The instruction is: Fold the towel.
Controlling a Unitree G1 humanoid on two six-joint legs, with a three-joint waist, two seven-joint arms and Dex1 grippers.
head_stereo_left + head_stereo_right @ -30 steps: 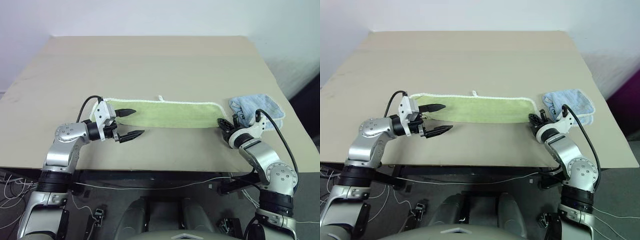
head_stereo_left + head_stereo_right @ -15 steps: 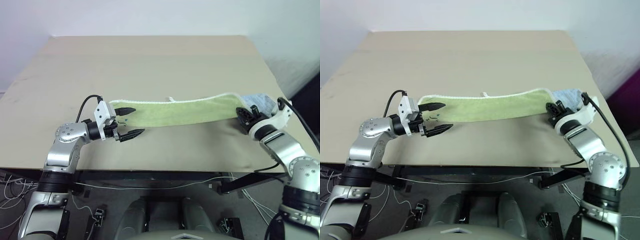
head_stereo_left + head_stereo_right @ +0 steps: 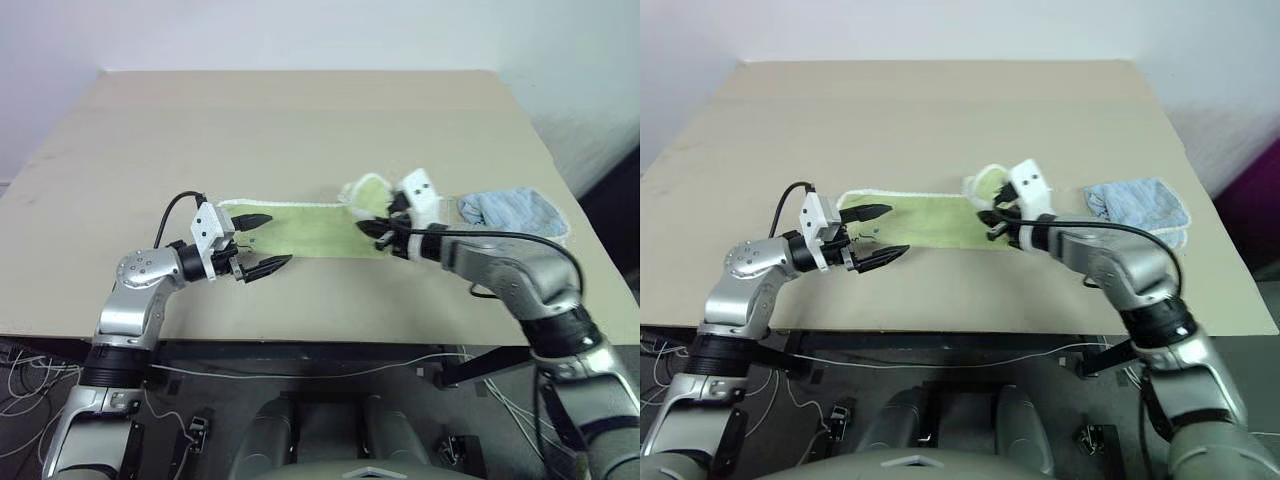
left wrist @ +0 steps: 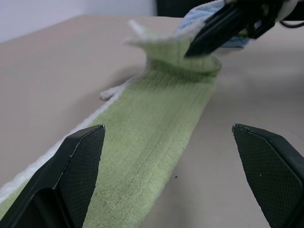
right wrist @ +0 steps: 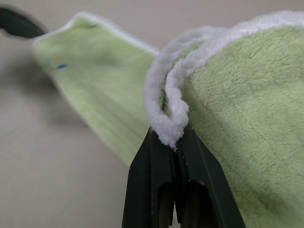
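On the tan table (image 3: 300,120), near its front edge, your light green towel (image 3: 300,228) lies as a long folded strip running left to right. Its white stitched edging shows along the far side, and a tiny dark mark sits near the left end, too small to read as a logo or writing.

Your right gripper (image 3: 372,228) is clamped shut on the towel's right end, pinching the white edging between its two black fingers (image 5: 161,190). That end is lifted off the table and curled back over the strip, above its right part.

Your left gripper (image 3: 258,243) hovers at the towel's left end with its fingers spread wide, one over the cloth and one past its near edge, holding nothing.

A crumpled light blue towel (image 3: 515,212) lies to the right, close to the table's right edge and apart from the green one.

You have wide bare table behind the towel all the way to the far edge. Between the strip and the front edge only a narrow band of bare table remains.
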